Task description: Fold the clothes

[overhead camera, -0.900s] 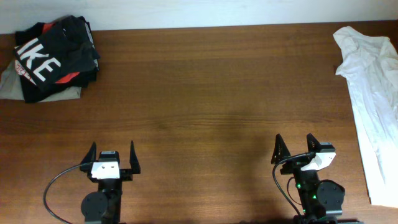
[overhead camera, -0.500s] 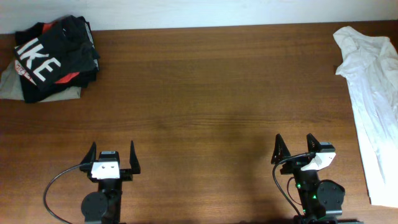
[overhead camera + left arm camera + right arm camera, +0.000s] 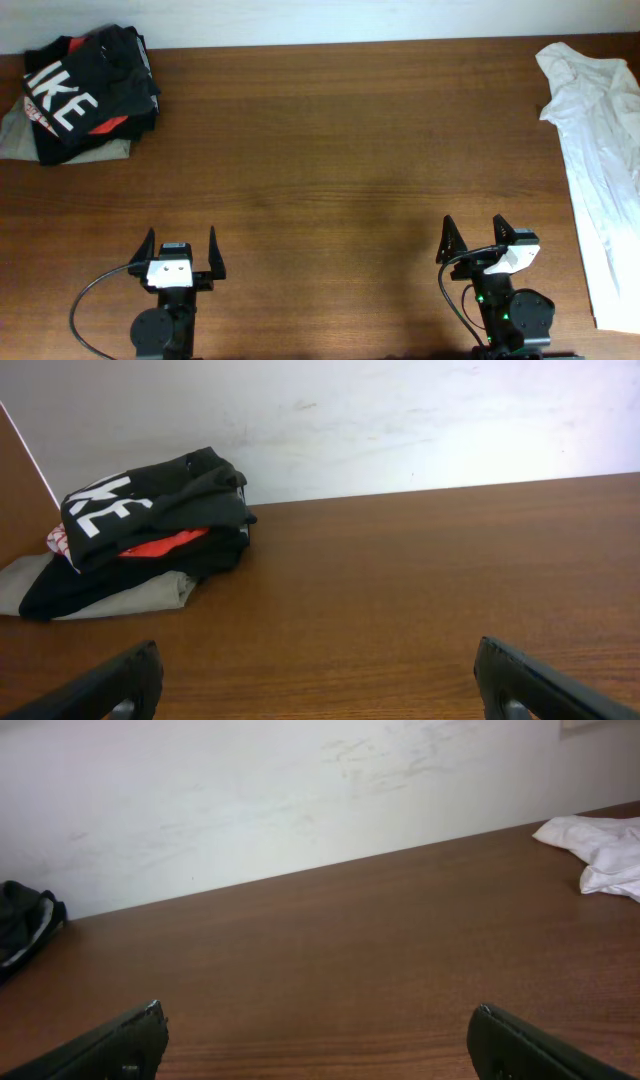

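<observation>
- Right gripper (image 3: 325,1055): only its two dark fingertips (image 3: 120,1045) show, one in each btm corner of the frame, spread wide w/ nothing btwn them.
- Brown wooden table (image 3: 330,950), grain running across, fills the lower half.
- White wrinkly cloth garment (image 3: 600,845): crumpled on the table at the far end, cut off by the frame's right edge.
- Black fabric bundle (image 3: 22,925): far end, at the frame's left edge, mostly out of shot.
- White scuffed wall (image 3: 300,790) behind the table.
</observation>
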